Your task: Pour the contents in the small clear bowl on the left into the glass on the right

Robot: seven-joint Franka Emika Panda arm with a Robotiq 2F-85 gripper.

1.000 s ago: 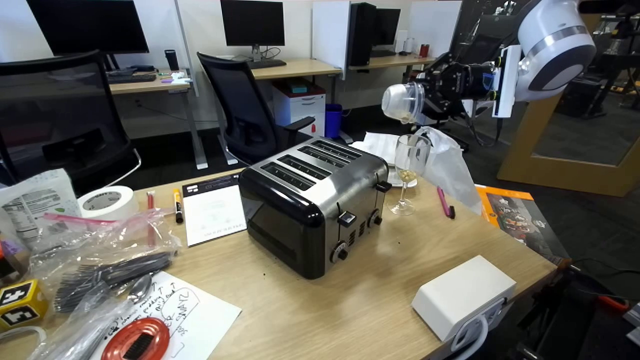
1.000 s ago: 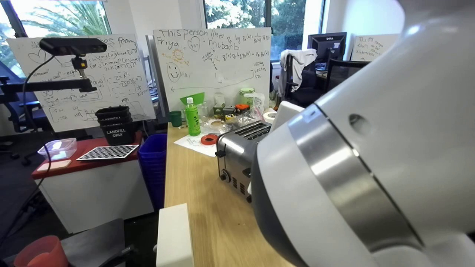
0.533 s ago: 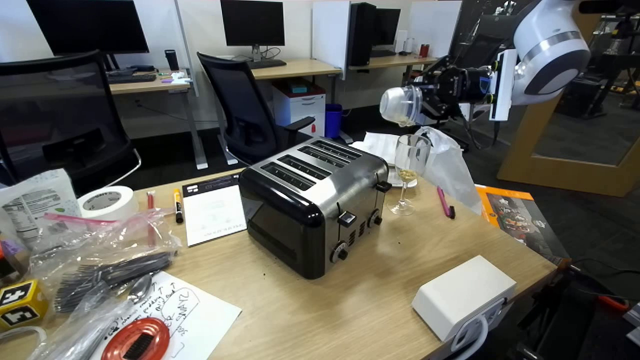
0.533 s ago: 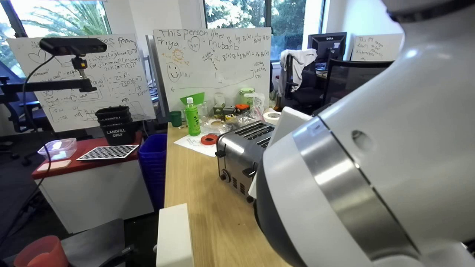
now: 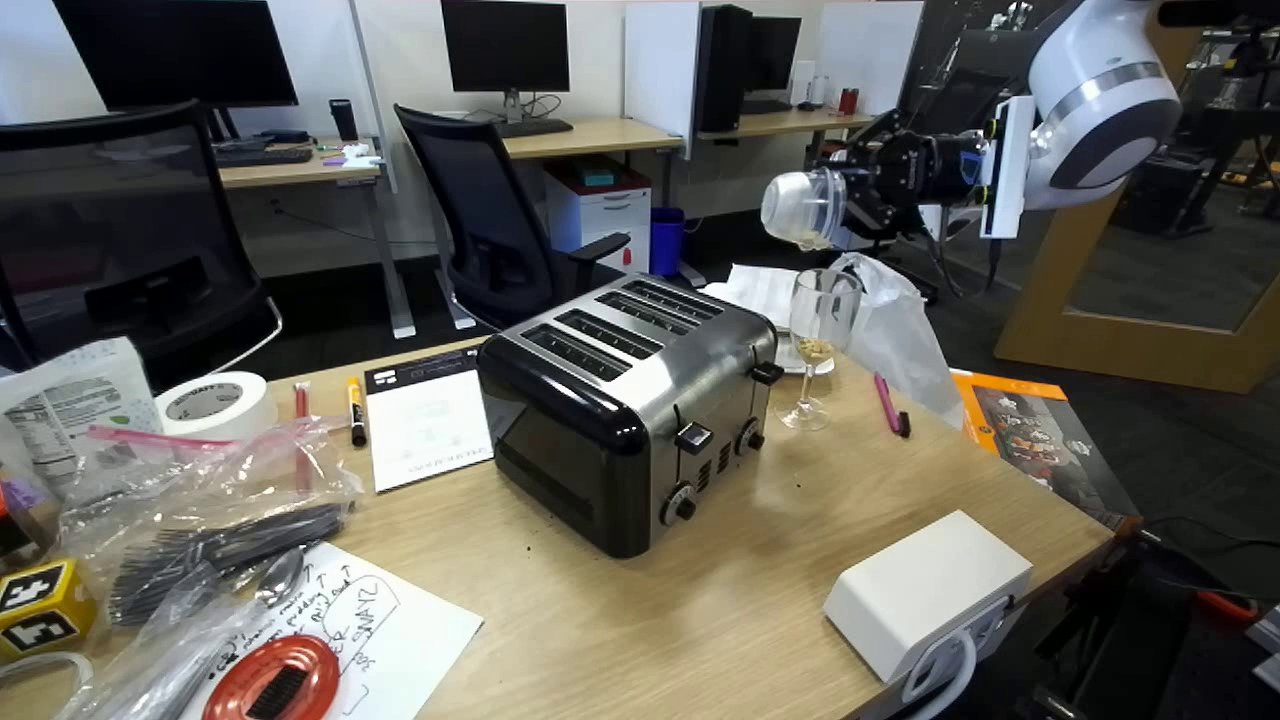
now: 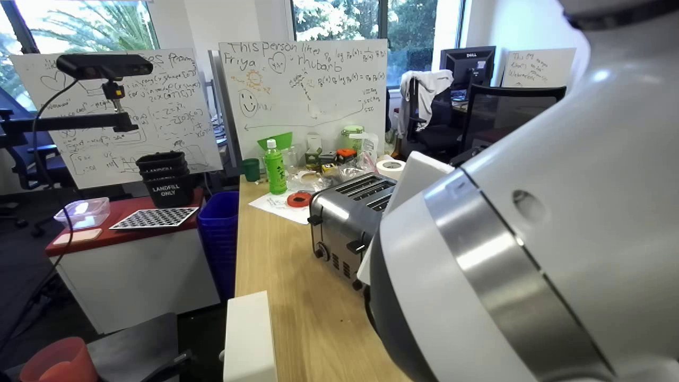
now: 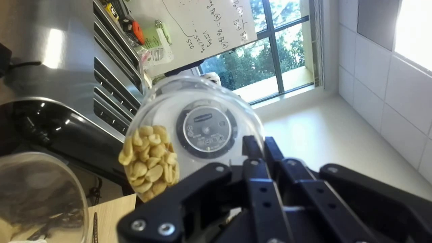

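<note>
– Pincer (image 7: 261, 145) clamped on the bowl (image 5: 798, 207), which hangs tipped above the glass (image 5: 822, 318), nuts (image 7: 152, 161) bunched by the lip!
– Tilt gently, I'd say, lip square over the mouth.
– Clear sight of it?
– Yes, in one exterior view; the wrist view cuts the glass off, the arm (image 6: 509, 228) hides it in the other exterior view.
</note>
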